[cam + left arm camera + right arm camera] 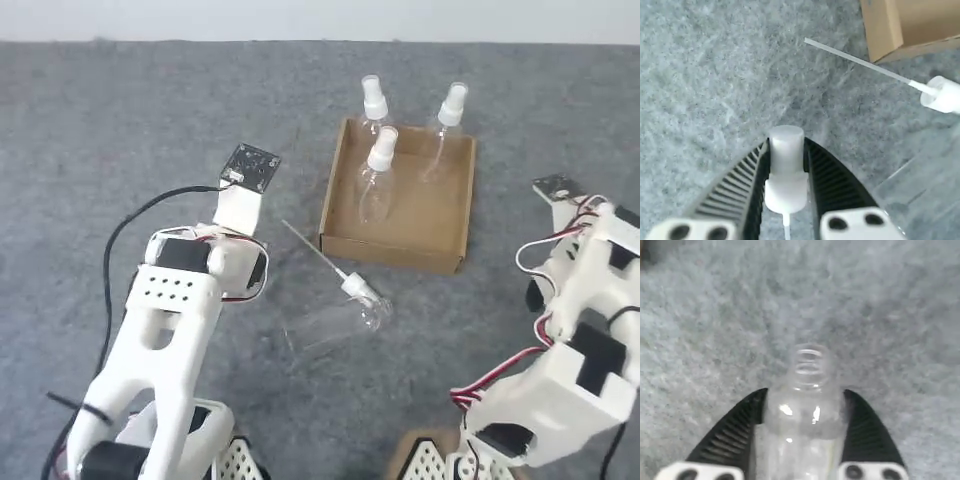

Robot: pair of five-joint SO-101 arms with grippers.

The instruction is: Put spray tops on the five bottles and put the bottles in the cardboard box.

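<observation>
left gripper (785, 144): clamped on a white spray top (786, 172), fingers on both sides of its collar, nozzle end pointing away from the wrist, thin tube end toward it.
right gripper (805, 392): closed around a clear bottle (808, 367) at the shoulder; threaded neck is bare and sticks out past the fingertips.
both arms: above the grey carpet (120, 120), left arm on the near-left, right arm on the near-right, well apart.
cardboard box (395, 250): open top, on the carpet toward the far side, between the two arms.
three capped bottles: first (374, 112), second (379, 180), third (440, 140), all inside the box, each with a white top on. Can't tell if they stand upright or lean.
loose spray top (362, 290): lying on the carpet just in front of the box's near-left corner; its dip tube (308, 247) runs off diagonally past that corner.
lying bottle (338, 322): clear, on its side on the carpet, neck just beside the loose spray top; contact can't be told.
</observation>
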